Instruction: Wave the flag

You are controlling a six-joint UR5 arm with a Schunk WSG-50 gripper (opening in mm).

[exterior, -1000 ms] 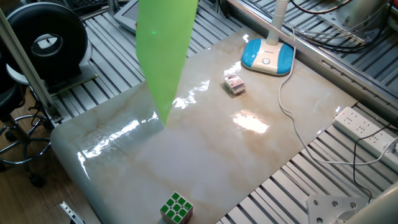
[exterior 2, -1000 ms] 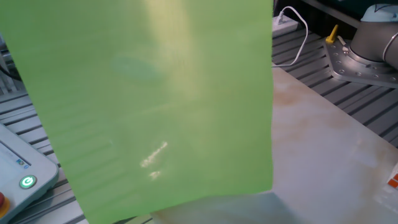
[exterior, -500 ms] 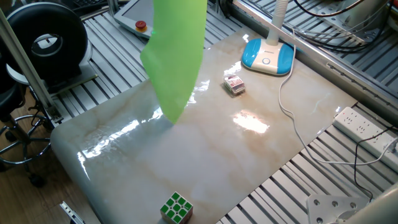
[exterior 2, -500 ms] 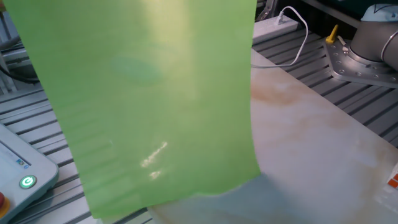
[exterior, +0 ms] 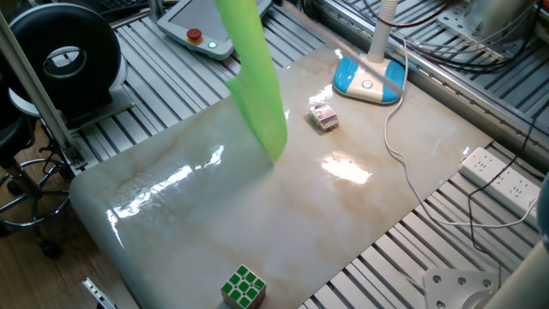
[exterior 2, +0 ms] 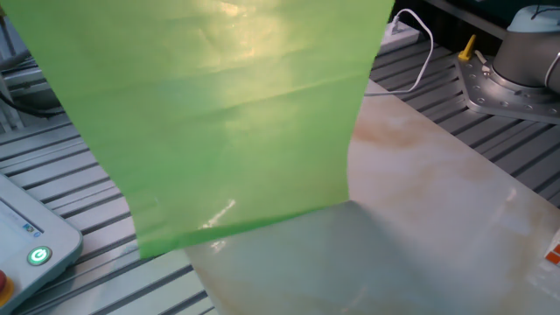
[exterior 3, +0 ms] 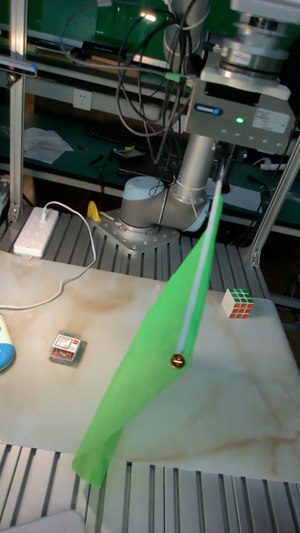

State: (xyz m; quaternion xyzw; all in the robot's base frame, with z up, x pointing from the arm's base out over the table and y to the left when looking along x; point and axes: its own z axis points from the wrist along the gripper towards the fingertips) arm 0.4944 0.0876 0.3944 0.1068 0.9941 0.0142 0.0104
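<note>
One fixed view looked down from high, far; other sat close below gripper point(exterior 3: 223, 171); tall view faced arm base. All shared marble table point(exterior: 300, 215).

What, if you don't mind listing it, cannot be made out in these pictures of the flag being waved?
- Gripper: only the tall fixed view shows the fingers, small, holding the top of the flag's white stick; both other views cut it off at the top edge.
- The table in the other fixed view: the flag hides most of the left.
- The small red box: its print is too small to read.
</note>
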